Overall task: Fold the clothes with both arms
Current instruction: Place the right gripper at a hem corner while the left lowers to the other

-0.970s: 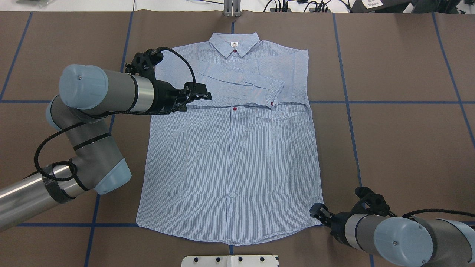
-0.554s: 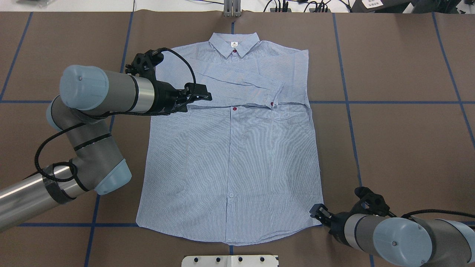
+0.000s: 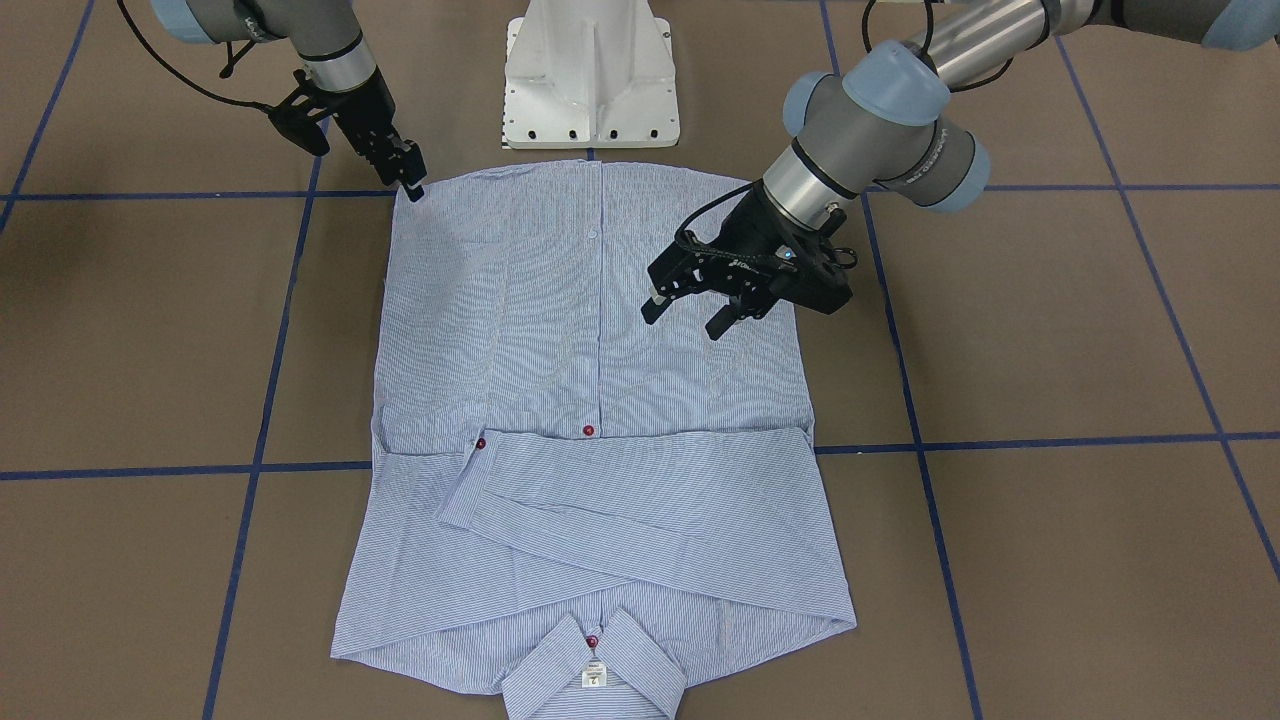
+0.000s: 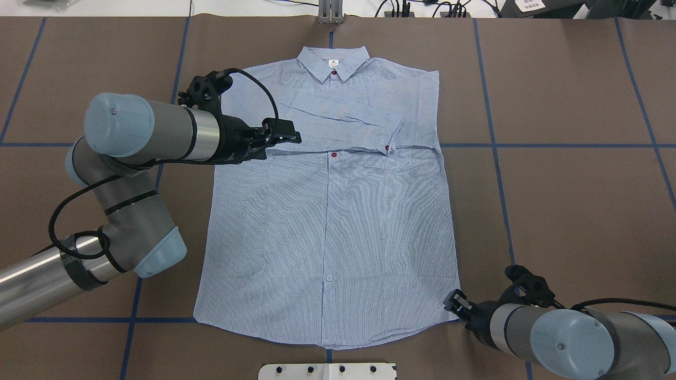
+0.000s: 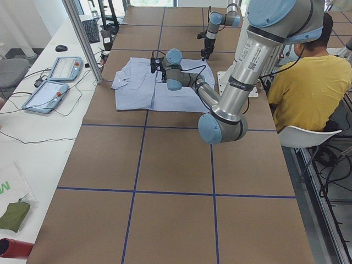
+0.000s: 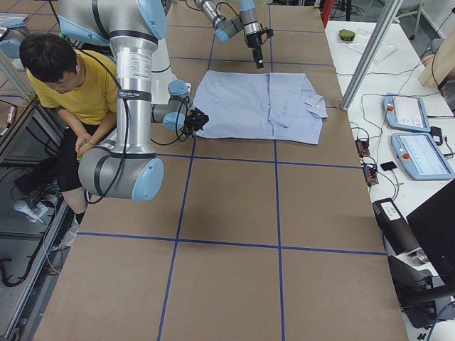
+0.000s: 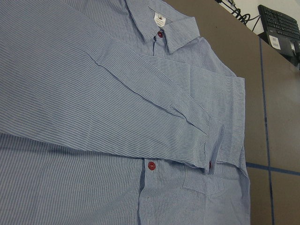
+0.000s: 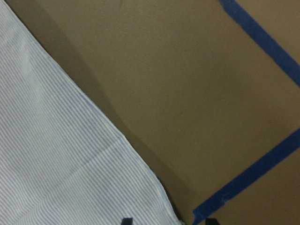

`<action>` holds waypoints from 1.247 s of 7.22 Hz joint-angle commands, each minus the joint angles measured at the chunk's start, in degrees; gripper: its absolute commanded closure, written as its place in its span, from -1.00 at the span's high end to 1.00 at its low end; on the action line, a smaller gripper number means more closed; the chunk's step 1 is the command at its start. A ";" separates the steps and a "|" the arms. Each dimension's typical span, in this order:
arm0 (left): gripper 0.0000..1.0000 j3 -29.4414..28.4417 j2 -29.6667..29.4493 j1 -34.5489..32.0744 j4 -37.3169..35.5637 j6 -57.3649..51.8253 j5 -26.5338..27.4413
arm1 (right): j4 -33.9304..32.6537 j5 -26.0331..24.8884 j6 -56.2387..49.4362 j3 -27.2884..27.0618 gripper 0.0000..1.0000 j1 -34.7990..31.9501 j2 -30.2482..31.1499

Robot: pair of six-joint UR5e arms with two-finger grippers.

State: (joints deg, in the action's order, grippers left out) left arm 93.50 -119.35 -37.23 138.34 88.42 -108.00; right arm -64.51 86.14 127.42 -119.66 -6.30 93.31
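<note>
The light blue striped shirt lies flat, front up, collar at the far side, both sleeves folded across the chest. My left gripper hovers over the shirt's left chest, just below the folded sleeves, open and empty; in the front view its fingers stand apart. The left wrist view shows the collar, the neck label and a folded cuff. My right gripper is low at the shirt's near right hem corner, partly open, with its fingertips on either side of that corner.
The white pedestal base stands at the near table edge behind the hem. Blue tape lines cross the brown table. A metal post and cables sit at the far edge. A person in yellow sits beside the robot.
My right gripper has partly closed at the hem corner. The left arm and the shirt have not visibly moved.
</note>
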 commanded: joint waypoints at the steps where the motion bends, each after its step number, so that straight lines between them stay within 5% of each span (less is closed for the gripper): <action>1: 0.97 0.10 1.48 0.75 -0.26 4.18 0.33 | 0.09 -0.09 1.33 -0.14 -0.37 0.06 -0.15; 2: 0.97 1.06 2.88 2.15 -0.53 8.13 0.50 | 0.09 -0.01 1.34 -0.40 -0.97 -0.03 -0.06; 4: 0.96 7.71 8.15 9.42 -4.18 10.36 8.28 | 0.09 0.17 1.26 -0.57 -1.00 -0.12 -0.06; 6: 0.95 21.14 9.13 19.95 -31.24 10.46 19.67 | 0.09 0.61 1.26 -1.45 -1.00 -1.51 0.03; 7: 0.92 24.59 11.92 22.97 -36.42 10.46 23.23 | 0.09 0.70 1.17 -1.98 -1.00 -1.79 0.11; 9: 0.87 27.79 22.28 27.28 -36.74 11.42 25.97 | 0.09 0.70 1.25 -2.16 -1.00 -1.79 0.38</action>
State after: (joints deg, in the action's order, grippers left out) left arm 119.62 -102.42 -12.77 102.95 99.10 -84.54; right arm -64.42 86.81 128.61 -121.68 -8.01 93.52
